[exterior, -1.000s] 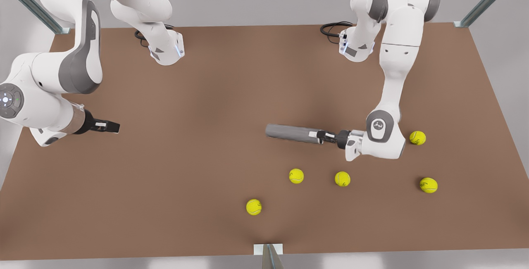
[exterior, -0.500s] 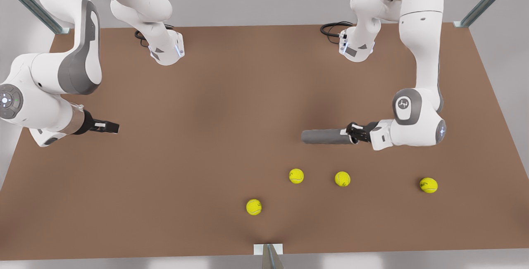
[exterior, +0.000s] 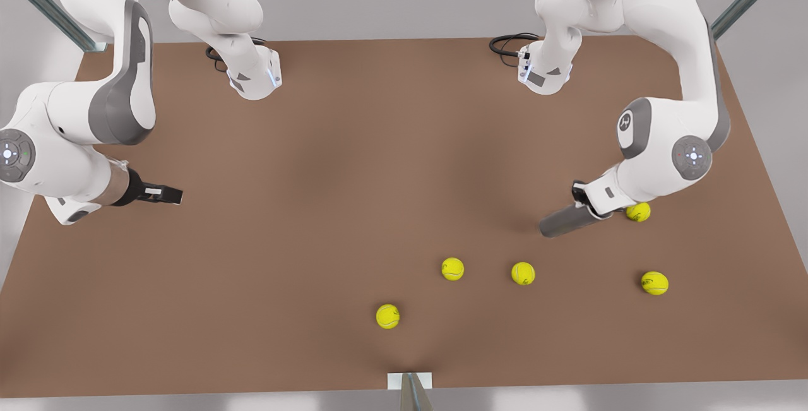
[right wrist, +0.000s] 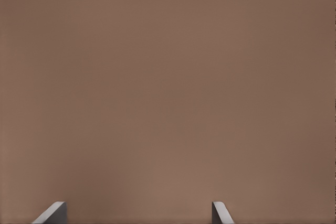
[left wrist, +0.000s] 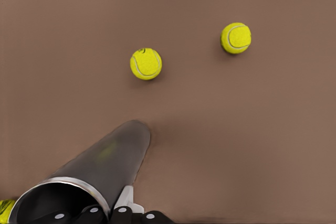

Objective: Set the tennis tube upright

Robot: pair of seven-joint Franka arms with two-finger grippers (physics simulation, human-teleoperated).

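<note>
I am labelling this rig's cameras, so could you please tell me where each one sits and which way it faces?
Front view: high above the table, looking down; both arms show, the left gripper holding the tilted tennis tube, the right gripper waiting at the front view's left.
Left wrist view: on the tube-holding wrist, looking along the tube at two tennis balls; gripper parts show at the rim.
Right wrist view: looking at bare tabletop, two fingertips apart.
Shared: tube and balls appear in front and left wrist views.

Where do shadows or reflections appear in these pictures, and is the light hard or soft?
Front view: soft light, a dim shadow on the table beside the tennis tube. Left wrist view: the tube's silvery rim shines and each tennis ball casts a small shadow. Right wrist view: even brown, no glare.
</note>
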